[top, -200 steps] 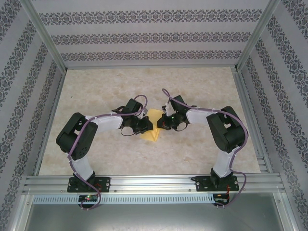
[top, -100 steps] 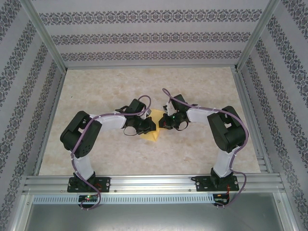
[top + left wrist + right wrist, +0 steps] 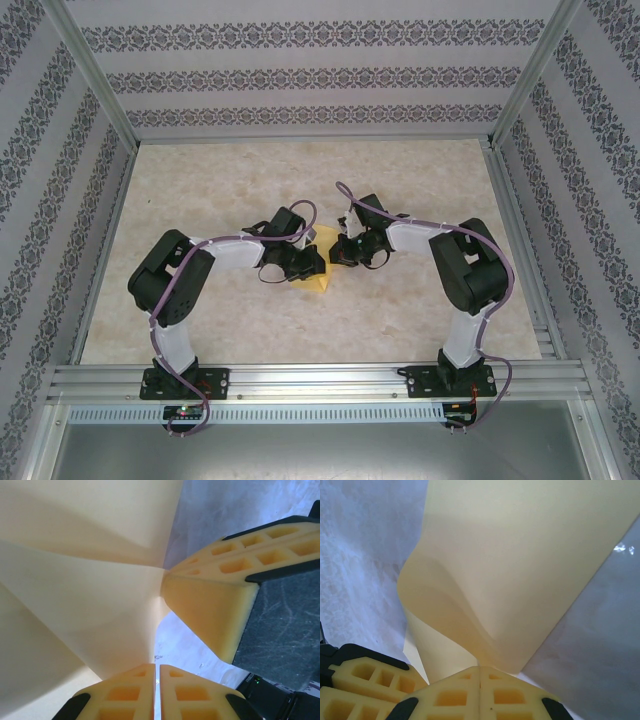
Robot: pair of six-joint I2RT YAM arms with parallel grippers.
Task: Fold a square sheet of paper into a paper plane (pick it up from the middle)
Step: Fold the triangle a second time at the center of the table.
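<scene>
The square sheet of paper (image 3: 320, 281) is lifted and bent between my two grippers at the middle of the table. It is pale yellow-orange, with creases fanning out from the right gripper's pinch. My left gripper (image 3: 311, 263) is slightly open, and the sheet's lower edge (image 3: 75, 580) narrows into its fingertips (image 3: 157, 666). Tip to tip with it, my right gripper (image 3: 339, 252) is shut on a curled fold of the sheet (image 3: 510, 570). Its fingers (image 3: 225, 580) show from the left wrist; the left fingers (image 3: 370, 677) sit at the bottom left of the right wrist view. No paper plane shape shows.
The marble-patterned table (image 3: 250, 180) has bare room behind and to both sides of the grippers. Aluminium rails (image 3: 300, 380) frame it at the near edge and sides, with patterned walls (image 3: 300, 70) around.
My left arm has edged right, its gripper still close against the right gripper. The arms now cover more of the sheet. The right gripper stayed shut, the left slightly open.
</scene>
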